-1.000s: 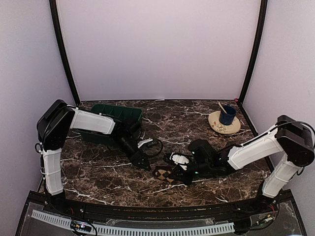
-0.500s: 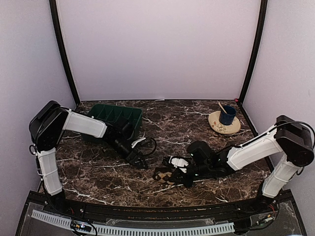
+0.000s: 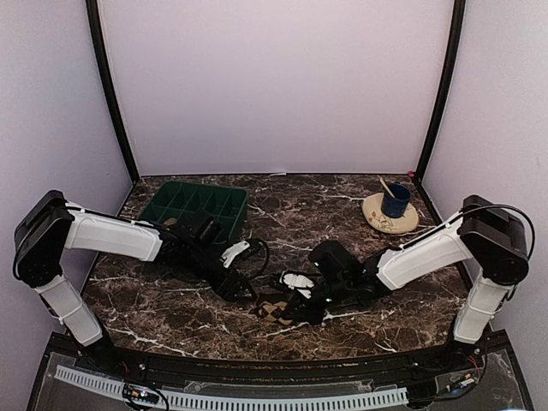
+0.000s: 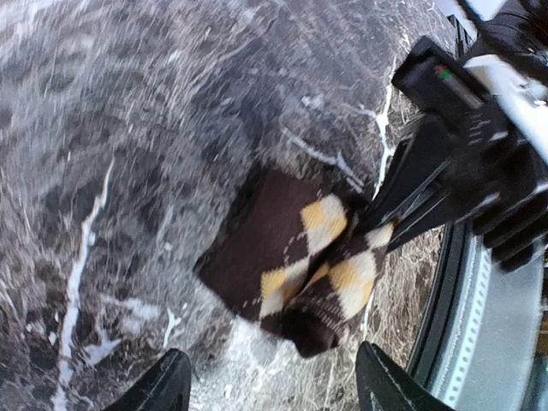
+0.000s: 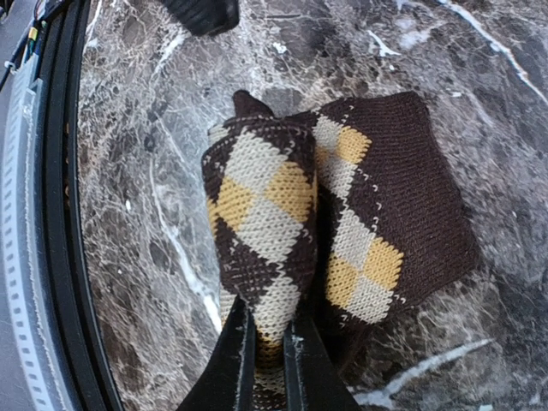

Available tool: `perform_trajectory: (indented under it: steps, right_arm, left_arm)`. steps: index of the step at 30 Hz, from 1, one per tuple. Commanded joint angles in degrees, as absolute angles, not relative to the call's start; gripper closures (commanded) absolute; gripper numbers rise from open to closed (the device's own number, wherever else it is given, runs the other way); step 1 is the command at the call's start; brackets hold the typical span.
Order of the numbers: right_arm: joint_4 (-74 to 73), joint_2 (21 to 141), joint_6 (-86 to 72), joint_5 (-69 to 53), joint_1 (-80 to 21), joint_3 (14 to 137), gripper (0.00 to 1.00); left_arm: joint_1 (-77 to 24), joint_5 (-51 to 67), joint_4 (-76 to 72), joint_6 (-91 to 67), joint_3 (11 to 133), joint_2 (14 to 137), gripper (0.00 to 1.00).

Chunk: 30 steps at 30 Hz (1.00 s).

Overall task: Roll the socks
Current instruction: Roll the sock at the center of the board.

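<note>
**A:** Where was the checkered sock (image 5: 360,205)?

**B:** On the dark marble counter (image 3: 163,300), near its front edge, between the two arms. Part of it lay flat. The other part was doubled over and stood up off the flat part.

**A:** Why was it raised?

**B:** The right gripper (image 5: 267,334) was pinched tight on that doubled-over end, its fingers nearly together with the fabric between them. My reading is that it held the fold up so a roll could form without springing flat.

**A:** And the left gripper (image 4: 272,364)?

**B:** It was spread wide with nothing in it. It hovered just beside the sock, opposite the right one, and faced the sock. I'd judge it was placed to take the loose end, but it touched nothing.

**A:** The plain sock?

**B:** I couldn't find it. It may have been inside the fold, but I couldn't tell.

**A:** And the other things?

**B:** The green tray (image 3: 205,199) sat at the back left, and the blue cup (image 3: 396,201) stood on its plate (image 3: 390,226) at the back right. Both were well apart from the sock, probably to keep the working space free.

**A:** Any writing or brand?

**B:** Nothing was legible on the sock, tray, cup or arms. The right arm's housing had a small coloured spot, too small to read.
</note>
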<state>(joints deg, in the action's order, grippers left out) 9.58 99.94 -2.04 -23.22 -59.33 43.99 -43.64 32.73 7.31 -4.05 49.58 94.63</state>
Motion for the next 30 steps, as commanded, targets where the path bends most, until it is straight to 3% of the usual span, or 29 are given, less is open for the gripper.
perform_trajectory:
  steps: [1, 9, 19, 30]
  right_arm:
    - [2.5, 102.6, -4.9, -27.6, -58.4, 46.5, 1.00]
    - [-0.3, 104.6, -9.9, -35.4, -55.5, 49.1, 1.00]
    - [-5.2, 106.4, -11.8, -40.7, -54.1, 53.4, 1.00]
    - [-6.4, 107.8, -13.4, -43.9, -53.1, 55.0, 1.00]
  left_arm:
    - [-47.1, 22.8, 3.3, -0.6, 47.6, 90.6, 0.31]
    - [-55.9, 11.0, -4.2, 6.1, 40.1, 85.5, 0.26]
    - [-66.2, -4.3, -9.3, 16.5, 39.3, 85.0, 0.24]
    - [-70.4, -6.9, -9.6, 24.8, 42.5, 90.6, 0.23]
